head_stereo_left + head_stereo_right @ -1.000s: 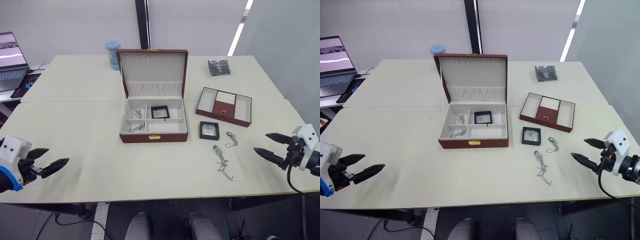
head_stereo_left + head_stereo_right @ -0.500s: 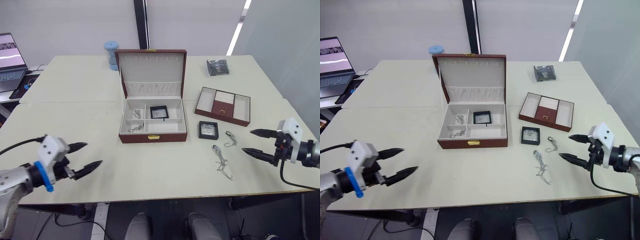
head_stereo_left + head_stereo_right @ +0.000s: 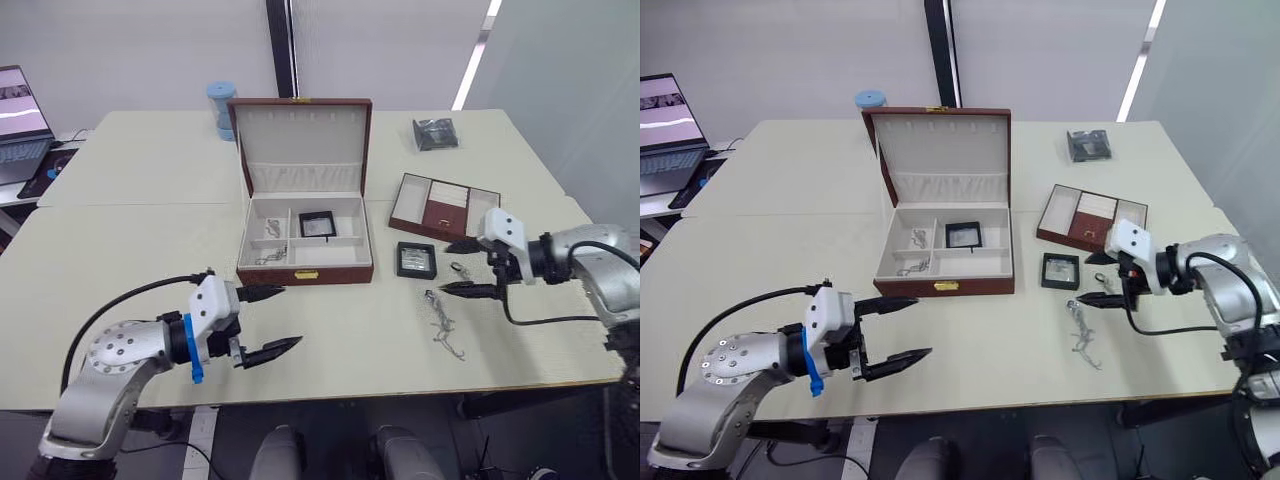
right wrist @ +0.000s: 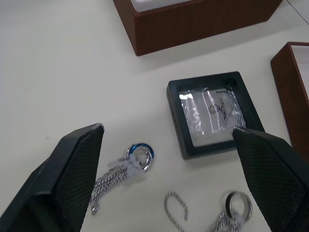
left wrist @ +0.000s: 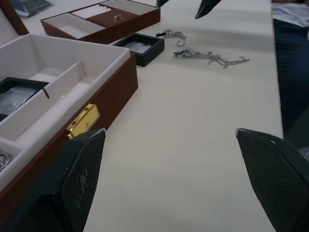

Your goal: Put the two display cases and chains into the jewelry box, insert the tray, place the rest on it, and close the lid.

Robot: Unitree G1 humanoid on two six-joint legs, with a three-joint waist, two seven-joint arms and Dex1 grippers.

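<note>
- Both our arms have swung inward since a second ago: our left gripper from the table's near left edge to just in front of the box, our right gripper from the right edge to the loose items right of the box.
- Our left gripper's jaws are spread wide and hold nothing.
- We judge the task partly done: inside the box lie one case and some chains; its lid stands open.
- Right of the box, the second case and two chains wait on the table; the tray sits beyond them, not yet inserted.
- Our right gripper hangs over the case and a chain, jaws wide apart, empty.
- Our right wrist view shows rings on the chains and the case window's contents, which our head views cannot resolve; our left wrist view shows the box's gold clasp close up.
</note>
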